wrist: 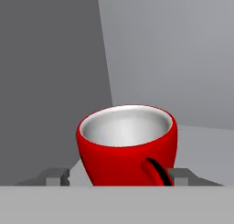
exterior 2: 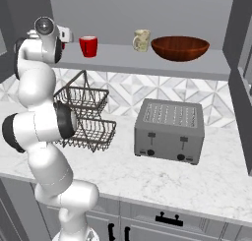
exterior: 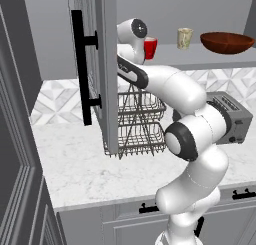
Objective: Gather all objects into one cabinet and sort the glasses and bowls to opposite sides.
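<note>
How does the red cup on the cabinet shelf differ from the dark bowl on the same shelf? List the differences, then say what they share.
1. Colour: the red cup is glossy bright red; the bowl is dark reddish-brown and wood-like.
2. Size: the red cup is narrow and tapered; the bowl is several times wider and shallow.
3. Place: the red cup stands toward the shelf's left end, the bowl toward its right.

Both stand upright on the grey shelf.
</note>
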